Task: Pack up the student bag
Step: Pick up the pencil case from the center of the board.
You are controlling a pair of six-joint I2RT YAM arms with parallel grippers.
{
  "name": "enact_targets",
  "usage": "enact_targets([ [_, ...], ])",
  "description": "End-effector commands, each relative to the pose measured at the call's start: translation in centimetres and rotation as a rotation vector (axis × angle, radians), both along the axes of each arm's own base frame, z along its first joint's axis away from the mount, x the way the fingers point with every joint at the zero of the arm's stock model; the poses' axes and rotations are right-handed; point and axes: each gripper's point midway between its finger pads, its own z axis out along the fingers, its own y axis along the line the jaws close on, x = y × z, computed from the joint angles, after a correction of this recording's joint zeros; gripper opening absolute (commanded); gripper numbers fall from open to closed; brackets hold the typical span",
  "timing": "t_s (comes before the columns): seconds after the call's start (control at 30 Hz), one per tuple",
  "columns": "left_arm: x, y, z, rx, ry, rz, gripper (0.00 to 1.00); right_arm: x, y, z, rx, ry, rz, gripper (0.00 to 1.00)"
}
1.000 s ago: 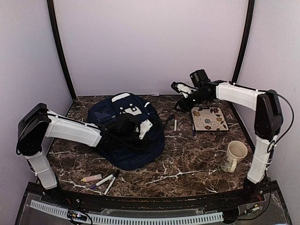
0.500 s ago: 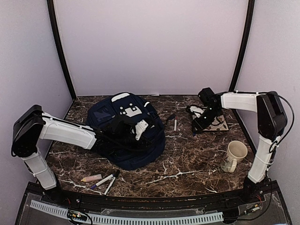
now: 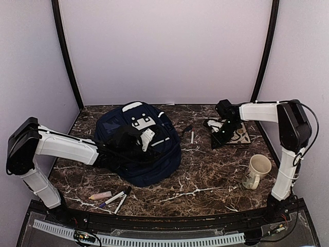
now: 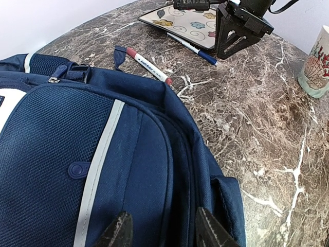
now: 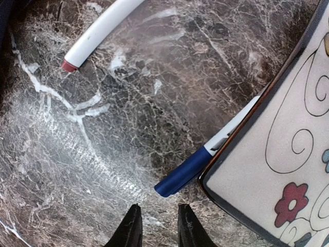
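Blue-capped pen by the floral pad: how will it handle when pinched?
Blue-capped pen: thin, round and smooth-looking, so it will probably roll on the marble table if nudged. Slim barrel, so likely stiff and light. It lies against the floral pad, so access from that side looks blocked.

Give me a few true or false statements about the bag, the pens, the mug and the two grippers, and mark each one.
1. The mug stands upright on the table. True.
2. The right gripper holds the blue-capped pen. False: the pen lies on the table by the flowered pad, and nothing is in the gripper.
3. The left gripper is open over the student bag. True.
4. The red-capped pen is inside the bag. False: it lies on the table beside it.
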Motion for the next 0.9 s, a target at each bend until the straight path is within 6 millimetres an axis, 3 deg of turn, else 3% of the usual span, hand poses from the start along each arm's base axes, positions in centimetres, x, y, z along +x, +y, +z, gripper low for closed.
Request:
enact_targets([
  [0.0,0.2,0.2,2.2,-0.052,-0.042,0.018,0.45,0.6,0.4,-0.1,0.006,0.001,-0.018,0.27],
  [0.13,0.1,0.2,2.0,-0.058,-0.036,0.015,0.45,1.1,0.3,-0.2,-0.003,-0.006,-0.032,0.36],
  [0.23,0.1,0.3,1.7,-0.056,-0.031,0.019,0.45,1.3,0.4,-0.5,-0.004,-0.003,-0.036,0.38],
  [0.87,0.0,0.4,1.6,-0.063,-0.030,0.023,0.45,2.8,0.8,-1.8,-0.015,-0.004,-0.053,0.30],
])
